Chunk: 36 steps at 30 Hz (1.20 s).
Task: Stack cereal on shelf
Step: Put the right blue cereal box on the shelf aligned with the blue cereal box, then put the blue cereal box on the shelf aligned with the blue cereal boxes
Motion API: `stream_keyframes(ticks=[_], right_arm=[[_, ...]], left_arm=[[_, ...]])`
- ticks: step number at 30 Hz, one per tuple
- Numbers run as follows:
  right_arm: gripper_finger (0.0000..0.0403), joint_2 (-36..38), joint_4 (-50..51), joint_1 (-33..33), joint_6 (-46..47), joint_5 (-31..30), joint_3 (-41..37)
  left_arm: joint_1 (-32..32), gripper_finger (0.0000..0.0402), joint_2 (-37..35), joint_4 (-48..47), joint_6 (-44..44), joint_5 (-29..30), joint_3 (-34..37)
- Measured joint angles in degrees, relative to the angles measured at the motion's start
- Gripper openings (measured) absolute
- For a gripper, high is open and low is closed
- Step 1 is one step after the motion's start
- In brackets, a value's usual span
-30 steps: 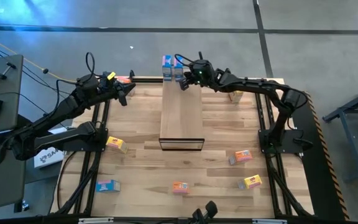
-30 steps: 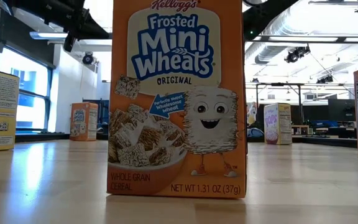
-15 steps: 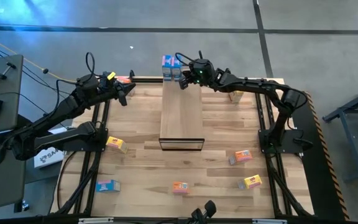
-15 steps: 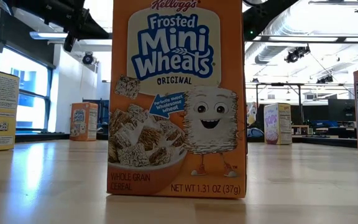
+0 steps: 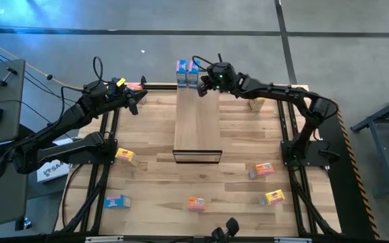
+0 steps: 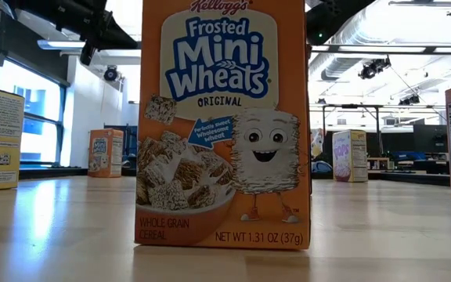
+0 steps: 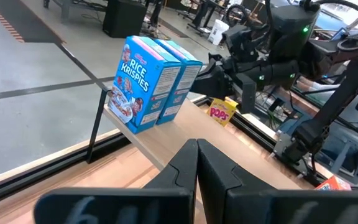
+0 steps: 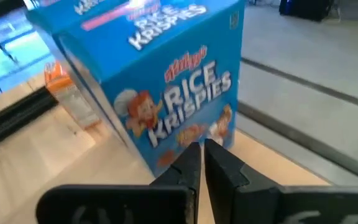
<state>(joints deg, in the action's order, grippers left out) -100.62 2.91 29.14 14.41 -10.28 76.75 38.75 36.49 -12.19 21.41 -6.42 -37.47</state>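
Observation:
The shelf (image 5: pixel 197 125) lies lengthwise in the middle of the table. Two blue Rice Krispies boxes (image 5: pixel 187 73) stand upright side by side on its far end, also seen in the left wrist view (image 7: pixel 143 84). My right gripper (image 5: pixel 204 89) is shut and sits just beside the right-hand blue box (image 8: pixel 160 87), low at its face. My left gripper (image 5: pixel 138 101) is shut and hovers near the far left of the table, by an orange box (image 5: pixel 135 86). Other boxes lie scattered over the near half of the table. My right gripper's shut fingertips (image 8: pixel 191 155) stand close to the lower part of the blue box's printed face (image 8: pixel 185 134), coming level from the table's right. I cannot tell whether they touch it. The box stands upright on the shelf.
Loose boxes: yellow (image 5: pixel 127 156), blue (image 5: pixel 117 201), orange (image 5: pixel 195 203), yellow (image 5: pixel 274 197), orange (image 5: pixel 265 169), yellow at far right (image 5: pixel 255 103). An orange Mini Wheats box (image 6: pixel 221 125) fills the low view. The shelf's near part is bare plank.
My right gripper has risen a little, still close by the blue boxes, staying shut. The boxes have kept their place.

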Motion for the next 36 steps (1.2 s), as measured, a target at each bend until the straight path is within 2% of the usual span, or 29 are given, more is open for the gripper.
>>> stream_keyframes(ticks=[8,16,22,25,28,32,36], right_arm=[[0.0013,7.73,8.72,-0.19,-1.37,0.26,0.0],[0.0002,20.94,33.06,-4.81,4.27,-3.79,0.0],[0.0,26.5,48.03,-12.12,12.05,-9.05,-0.02],[0.0,28.1,46.53,-13.48,11.86,-6.8,-3.24],[0.0,30.41,37.62,-12.63,9.25,-1.64,-10.62],[0.0,35.33,22.83,-9.53,6.7,3.42,-21.46],[0.0,41.18,16.71,-5.02,3.41,8.66,-29.04]], left_arm=[[0.18,0.0,0.31,0.0,1.03,-0.98,-0.02],[0.18,0.0,0.66,-0.02,1.55,-1.45,-0.02],[0.18,0.0,2.18,-0.04,0.83,-5.9,-0.02],[0.06,0.0,2.86,-0.07,-0.4,-11.44,-0.02],[-1.27,0.0,2.93,-1.11,-0.74,-15.31,-0.63],[-5.65,0.0,3.55,-9.18,-3.33,-14.19,-5.94],[-12.97,0.0,6.89,-22.34,-4.4,-7.31,-13.44]])
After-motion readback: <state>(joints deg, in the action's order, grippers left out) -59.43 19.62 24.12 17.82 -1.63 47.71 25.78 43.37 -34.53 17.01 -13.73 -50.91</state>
